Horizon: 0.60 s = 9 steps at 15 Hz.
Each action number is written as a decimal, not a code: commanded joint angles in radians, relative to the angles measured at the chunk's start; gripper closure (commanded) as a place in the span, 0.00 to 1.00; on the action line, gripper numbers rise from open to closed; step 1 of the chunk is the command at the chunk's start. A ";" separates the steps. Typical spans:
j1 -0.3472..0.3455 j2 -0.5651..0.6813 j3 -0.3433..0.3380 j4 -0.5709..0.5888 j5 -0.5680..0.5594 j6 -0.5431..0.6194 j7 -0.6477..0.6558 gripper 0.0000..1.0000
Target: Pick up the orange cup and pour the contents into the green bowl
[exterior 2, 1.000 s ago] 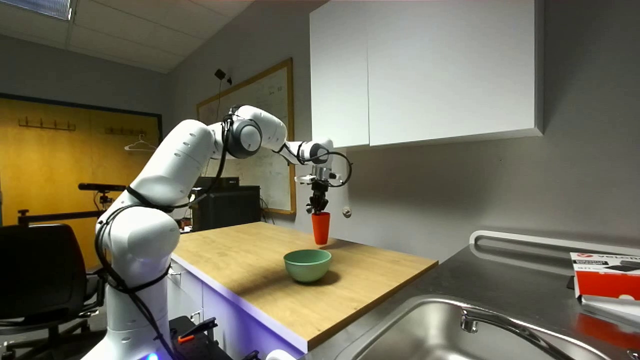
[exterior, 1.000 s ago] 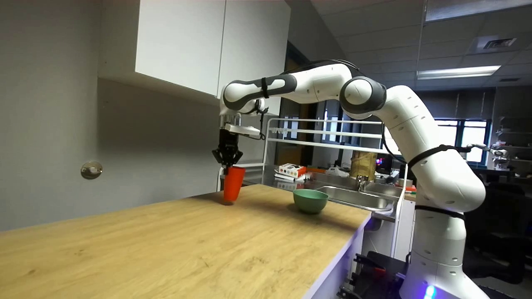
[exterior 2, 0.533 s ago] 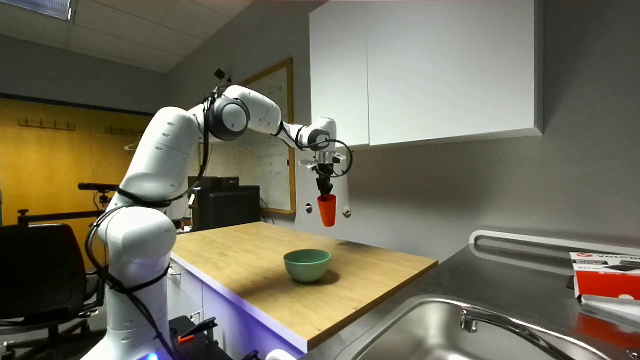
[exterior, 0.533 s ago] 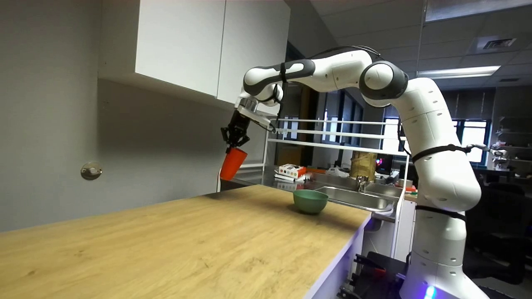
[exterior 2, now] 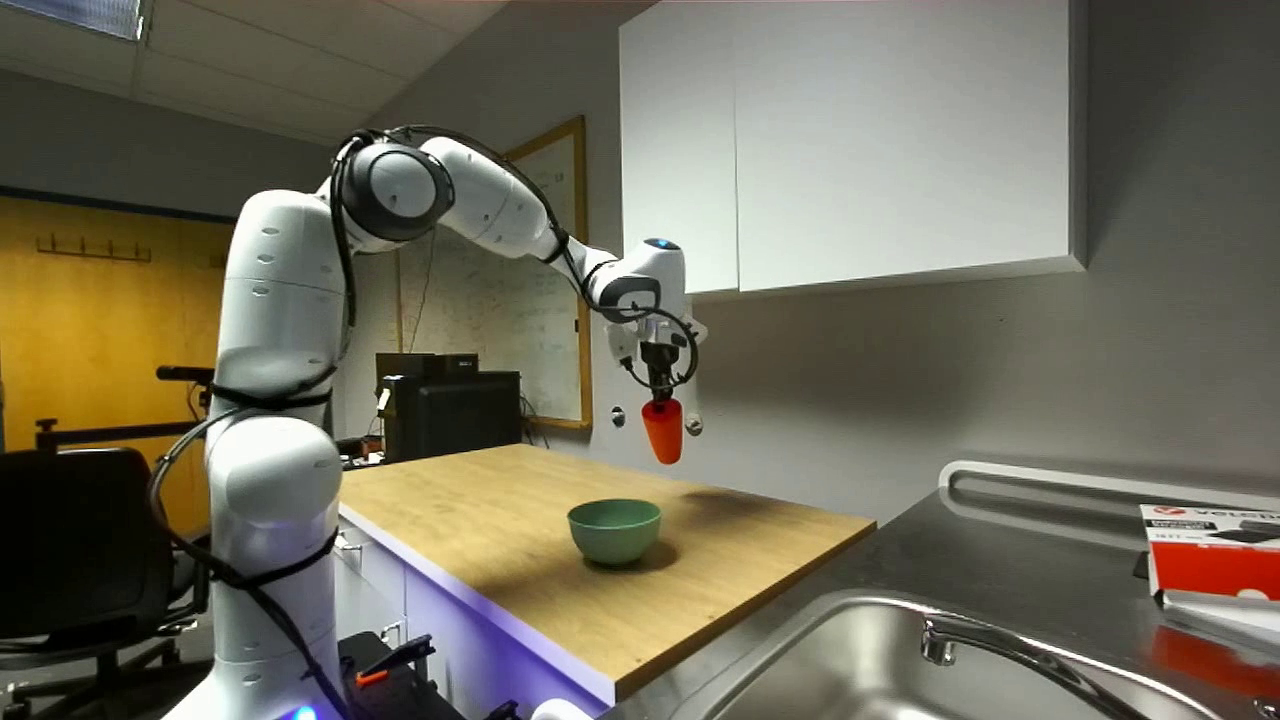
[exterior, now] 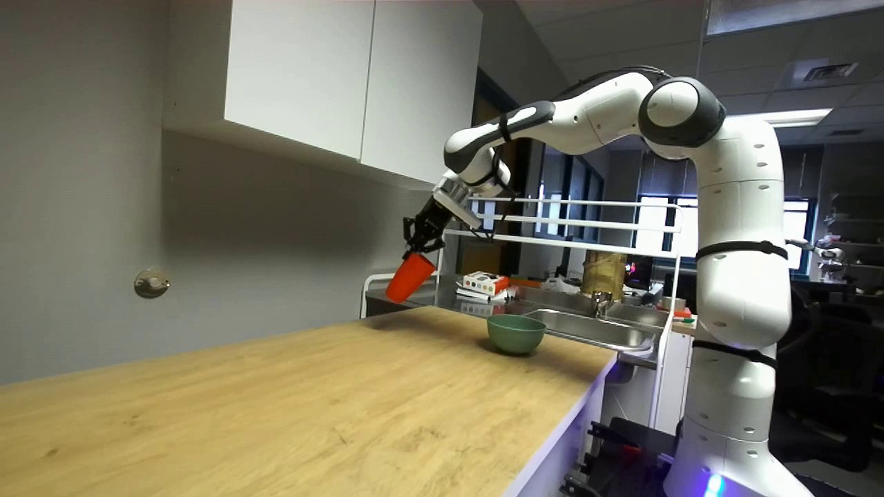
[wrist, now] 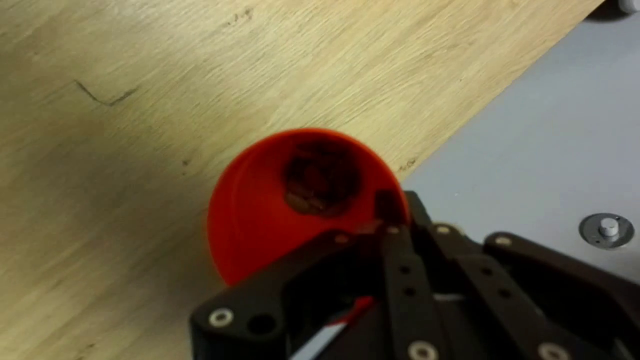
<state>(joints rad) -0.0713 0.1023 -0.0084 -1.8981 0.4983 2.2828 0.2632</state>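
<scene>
L to R in an exterior view: table [exterior: 228,407] spreads under the tool [exterior: 411,252] & well off to its L. Cabinet [exterior: 297,76] hangs above & L of it, so a low carry seems wise. Tool has the rim of the cup [exterior: 410,277] pinched; per wrist view it seems to straddle the cup's side, one half in, one out. Prob. held that way b/c no handle shows & the thin edge is an easy grab. Cup hangs right below the tool, off the table, tilted: bottom L, mouth leaning R. Brown bits [wrist: 322,177] lie deep in it (can't tell what), so pour prob. not done yet; tilt looks too mild to spill them. Box [exterior: 485,282] is R of the tool, farther back. Bowl [exterior: 516,335] sits upright on the table, R of & lower than the tool, prob. set there for an easy tip-in. Next: carry cup over bowl, then tip lots more. Risk: one-sided pinch may let cup pivot. Sink [exterior: 594,331] farther R; arm [exterior: 742,297] at far R.
</scene>
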 commanded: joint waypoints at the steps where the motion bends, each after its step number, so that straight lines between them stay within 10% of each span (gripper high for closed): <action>1: -0.013 -0.176 -0.020 -0.255 0.139 0.099 -0.107 0.98; 9: 0.011 -0.479 -0.093 -0.627 0.380 0.253 -0.312 0.98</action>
<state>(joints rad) -0.0832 -0.2361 -0.0650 -2.4010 0.7773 2.4933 0.0406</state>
